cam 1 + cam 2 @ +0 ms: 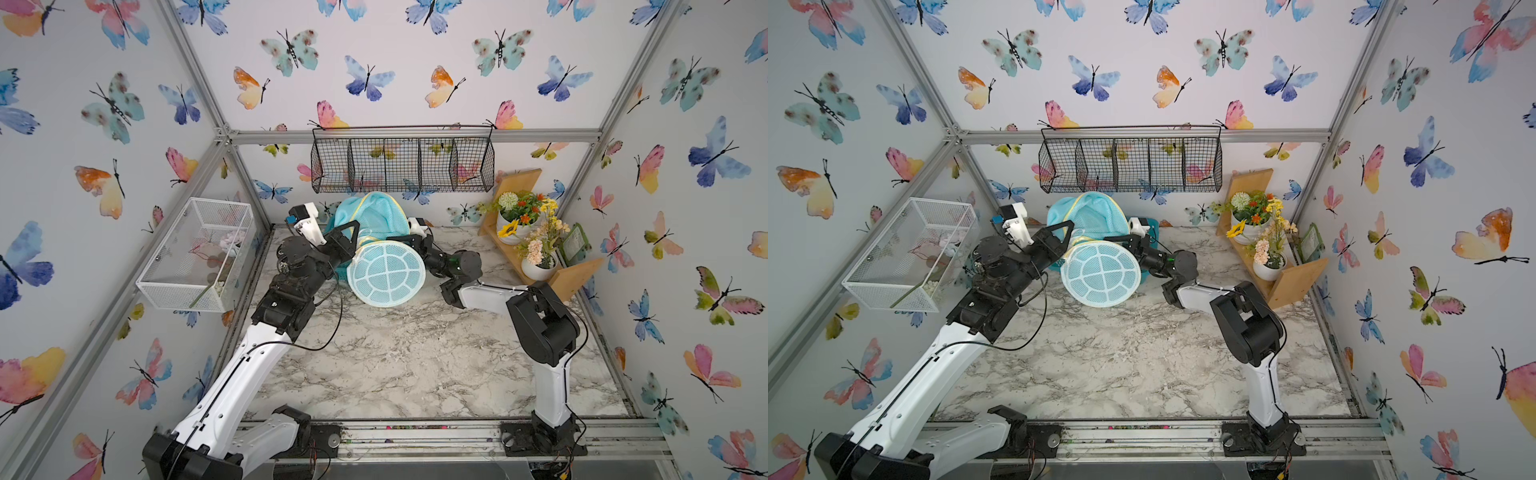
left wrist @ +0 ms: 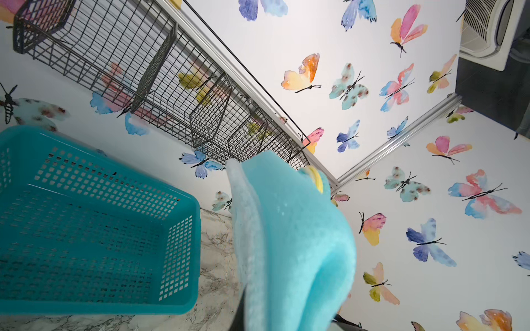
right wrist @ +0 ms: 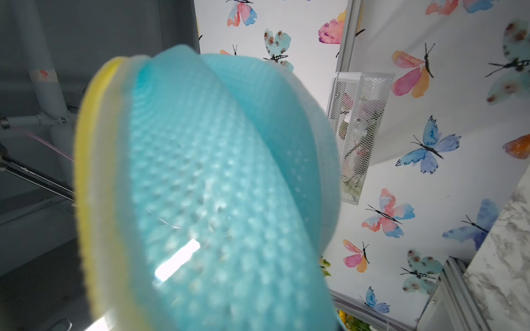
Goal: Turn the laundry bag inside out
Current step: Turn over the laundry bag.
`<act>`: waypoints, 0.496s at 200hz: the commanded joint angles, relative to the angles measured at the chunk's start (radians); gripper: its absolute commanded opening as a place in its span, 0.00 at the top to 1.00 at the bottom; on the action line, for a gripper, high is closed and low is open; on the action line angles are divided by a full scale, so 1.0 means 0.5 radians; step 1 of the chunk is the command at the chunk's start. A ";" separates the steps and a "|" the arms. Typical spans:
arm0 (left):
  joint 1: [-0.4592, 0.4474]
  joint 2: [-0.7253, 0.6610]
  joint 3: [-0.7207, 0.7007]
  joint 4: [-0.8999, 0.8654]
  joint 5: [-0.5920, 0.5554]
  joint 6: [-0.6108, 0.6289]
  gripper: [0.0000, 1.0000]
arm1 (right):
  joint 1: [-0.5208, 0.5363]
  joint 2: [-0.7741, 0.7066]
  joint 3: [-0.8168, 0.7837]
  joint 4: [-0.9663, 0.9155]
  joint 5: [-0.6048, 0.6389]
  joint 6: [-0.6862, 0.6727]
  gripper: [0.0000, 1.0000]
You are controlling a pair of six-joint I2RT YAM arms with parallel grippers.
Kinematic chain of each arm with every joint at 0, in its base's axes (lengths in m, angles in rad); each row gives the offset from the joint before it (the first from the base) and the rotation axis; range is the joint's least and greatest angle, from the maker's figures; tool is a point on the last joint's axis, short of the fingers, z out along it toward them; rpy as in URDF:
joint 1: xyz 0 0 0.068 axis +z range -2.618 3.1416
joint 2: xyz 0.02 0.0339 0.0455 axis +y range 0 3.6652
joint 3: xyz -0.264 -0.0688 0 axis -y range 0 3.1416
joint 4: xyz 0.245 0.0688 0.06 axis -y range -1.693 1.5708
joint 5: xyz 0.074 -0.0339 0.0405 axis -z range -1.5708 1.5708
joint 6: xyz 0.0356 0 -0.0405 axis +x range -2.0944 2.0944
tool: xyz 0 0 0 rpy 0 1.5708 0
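At the far left I see a white wire basket (image 1: 195, 253) fixed to the left wall, well apart from the work.

Next comes my left gripper (image 1: 354, 237), which reaches to the left side of the laundry bag (image 1: 386, 272). It is closed tight and pinches a fold of the turquoise mesh. In the left wrist view this fold (image 2: 295, 229) runs out from the gripper, with yellow piping at its far end. Beside the fold in that view stands a teal plastic basket (image 2: 86, 223) on the marble table (image 1: 415, 353), upright and open at the top.

The laundry bag itself is at the far middle of the table, between the two grippers and below the black wire basket (image 1: 403, 164) that hangs on the back wall. Its round end with white ribs is tilted toward the camera in both top views (image 1: 1100, 272), and the rest of the mesh rises behind it. I cannot tell if the lower edge of the round end touches the table.

My right gripper (image 1: 401, 240) is at the right side of the bag, partly hidden behind the round end. In the right wrist view the blurred mesh (image 3: 215, 186) fills most of the picture, so I cannot tell if these jaws pinch it or stand apart.

At the far right, flower pots (image 1: 517, 224) stand on a wooden shelf (image 1: 573, 278).
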 commanded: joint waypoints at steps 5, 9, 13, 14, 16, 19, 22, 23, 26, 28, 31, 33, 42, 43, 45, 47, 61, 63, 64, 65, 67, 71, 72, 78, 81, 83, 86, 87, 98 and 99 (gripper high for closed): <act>0.094 0.010 -0.118 -0.042 0.143 0.009 1.00 | -0.016 -0.176 0.088 0.528 -0.028 0.367 0.84; 0.103 0.012 -0.133 -0.049 0.160 0.005 1.00 | -0.021 -0.181 0.105 0.528 -0.036 0.362 0.85; 0.117 0.013 -0.152 -0.048 0.178 0.003 1.00 | -0.025 -0.186 0.123 0.527 -0.040 0.361 0.86; 0.120 0.011 -0.158 -0.048 0.184 0.003 1.00 | -0.025 -0.187 0.127 0.528 -0.040 0.359 0.86; 0.124 0.012 -0.167 -0.044 0.194 -0.001 1.00 | -0.026 -0.191 0.134 0.528 -0.037 0.358 0.87; 0.134 0.013 -0.184 -0.039 0.209 -0.004 1.00 | -0.028 -0.194 0.144 0.528 -0.034 0.353 0.87; 0.140 0.015 -0.200 -0.032 0.223 -0.008 1.00 | -0.030 -0.198 0.154 0.528 -0.029 0.352 0.88; 0.142 0.015 -0.205 -0.032 0.228 -0.010 1.00 | -0.031 -0.199 0.158 0.528 -0.028 0.352 0.88; 0.149 0.020 -0.219 -0.027 0.246 -0.016 1.00 | -0.033 -0.200 0.169 0.528 -0.025 0.349 0.89; 0.154 0.021 -0.229 -0.025 0.256 -0.018 1.00 | -0.036 -0.201 0.177 0.528 -0.023 0.347 0.89; 0.159 0.027 -0.244 -0.025 0.272 -0.022 1.00 | -0.038 -0.202 0.188 0.528 -0.021 0.344 0.90; 0.162 0.030 -0.252 -0.026 0.283 -0.029 1.00 | -0.039 -0.204 0.198 0.528 -0.019 0.340 0.90; 0.175 0.048 -0.294 -0.014 0.346 -0.047 1.00 | -0.047 -0.202 0.241 0.528 -0.011 0.328 0.91; 0.176 0.052 -0.301 -0.012 0.354 -0.050 1.00 | -0.049 -0.202 0.244 0.528 -0.012 0.326 0.91; 0.179 0.056 -0.313 -0.011 0.367 -0.053 1.00 | -0.050 -0.202 0.253 0.528 -0.007 0.323 0.91; 0.183 0.062 -0.322 -0.008 0.382 -0.056 1.00 | -0.050 -0.201 0.262 0.528 -0.005 0.321 0.91; 0.195 0.101 -0.378 0.006 0.511 -0.067 1.00 | -0.062 -0.193 0.337 0.531 0.009 0.317 0.93; 0.198 0.108 -0.384 0.009 0.535 -0.070 1.00 | -0.062 -0.192 0.347 0.531 0.009 0.317 0.94; 0.199 0.109 -0.387 0.010 0.545 -0.070 1.00 | -0.062 -0.190 0.354 0.531 0.009 0.318 0.94; 0.199 0.110 -0.390 0.012 0.554 -0.072 1.00 | -0.063 -0.187 0.361 0.531 0.009 0.318 0.94; 0.202 0.121 -0.399 0.012 0.578 -0.073 1.00 | -0.063 -0.184 0.371 0.531 0.009 0.320 0.94; 0.207 0.135 -0.408 0.011 0.625 -0.072 1.00 | -0.063 -0.181 0.397 0.529 0.012 0.325 0.94; 0.210 0.138 -0.411 0.009 0.635 -0.071 1.00 | -0.063 -0.178 0.399 0.529 0.014 0.326 0.95; 0.219 0.162 -0.422 0.011 0.715 -0.067 1.00 | -0.063 -0.172 0.434 0.534 0.020 0.330 0.95; 0.221 0.171 -0.431 0.011 0.766 -0.066 1.00 | -0.063 -0.170 0.449 0.534 0.022 0.330 0.96; 0.221 0.182 -0.439 0.011 0.784 -0.063 1.00 | -0.063 -0.169 0.458 0.534 0.023 0.332 0.96; 0.221 0.190 -0.446 0.013 0.807 -0.061 1.00 | -0.063 -0.168 0.469 0.534 0.025 0.337 0.96; 0.223 0.193 -0.450 0.013 0.813 -0.060 1.00 | -0.063 -0.167 0.475 0.533 0.025 0.338 0.96; 0.230 0.217 -0.496 0.042 0.861 -0.055 1.00 | -0.063 -0.157 0.524 0.534 0.030 0.364 0.97; 0.232 0.218 -0.500 0.043 0.864 -0.055 1.00 | -0.063 -0.157 0.527 0.534 0.030 0.364 0.97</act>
